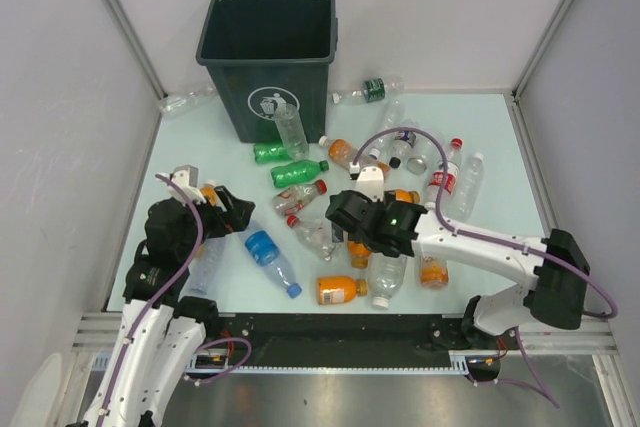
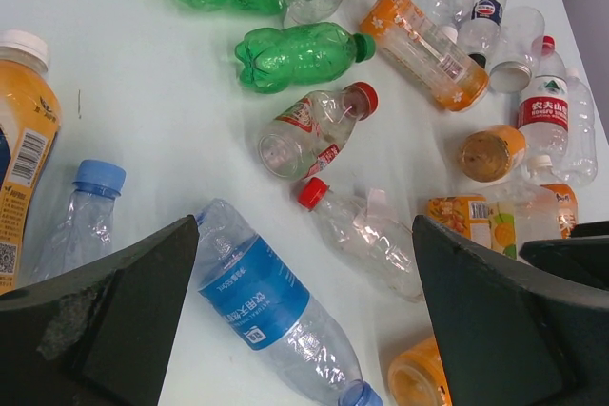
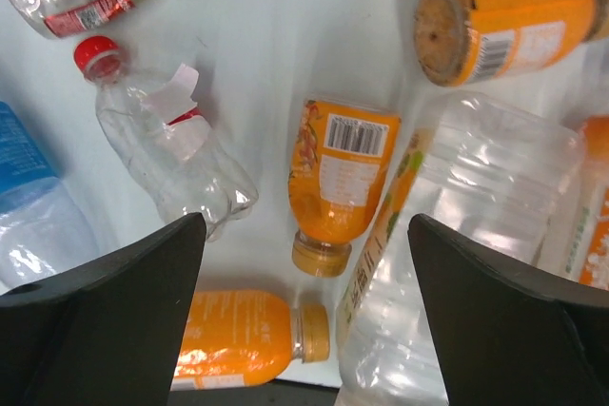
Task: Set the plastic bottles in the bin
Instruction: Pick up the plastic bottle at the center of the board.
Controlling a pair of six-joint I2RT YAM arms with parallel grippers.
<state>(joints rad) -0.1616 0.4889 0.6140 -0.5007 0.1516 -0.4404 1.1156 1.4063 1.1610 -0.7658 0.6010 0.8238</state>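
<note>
The dark green bin (image 1: 270,47) stands at the back of the table with its white pictogram facing me. Several plastic bottles lie in front of it: green ones (image 1: 298,171), orange ones (image 1: 340,290) and clear ones. My left gripper (image 1: 232,213) is open above a clear blue-labelled bottle (image 2: 257,297), which lies between and below its fingers (image 2: 105,320). My right gripper (image 1: 348,227) hangs open over the middle pile. An orange bottle (image 3: 341,183) lies between its fingers (image 3: 514,320), with a big clear bottle (image 3: 457,235) beside it. Neither gripper holds anything.
One clear bottle (image 1: 185,102) lies left of the bin and a dark-labelled one (image 1: 372,90) at the back right. Grey walls close in the table's left, right and back sides. A metal rail (image 1: 340,332) runs along the near edge.
</note>
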